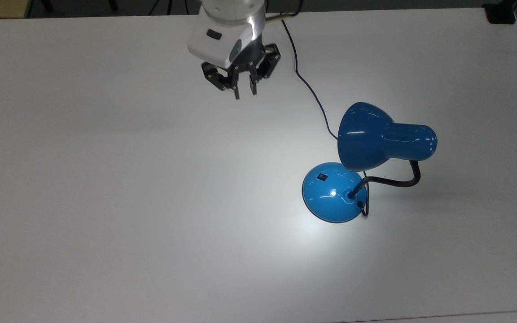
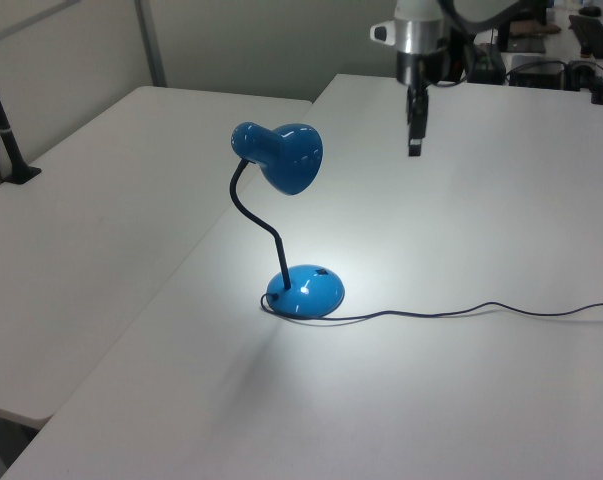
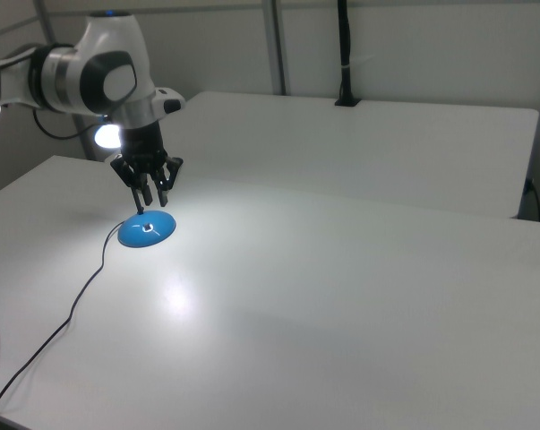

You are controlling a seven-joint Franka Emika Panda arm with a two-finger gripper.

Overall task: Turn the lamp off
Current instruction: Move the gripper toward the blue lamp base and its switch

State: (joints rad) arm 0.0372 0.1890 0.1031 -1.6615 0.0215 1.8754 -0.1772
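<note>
A: Where do we stand with the lamp (image 1: pixel 370 161)?

B: We see it lit: a bright pool lies on the counter (image 1: pixel 106 202) around its round base (image 1: pixel 332 193), toward the top view's right. Its small black switch (image 1: pixel 322 177) looks untouched, so by our reckoning nothing of the job is done.

A: And the pincer (image 1: pixel 244 92)?

B: It hangs above the counter, well apart from the lamp, near the cord (image 1: pixel 305 83). We see its fingers a narrow gap apart, holding nothing. We judge the whole approach and the press on the switch remain.
</note>
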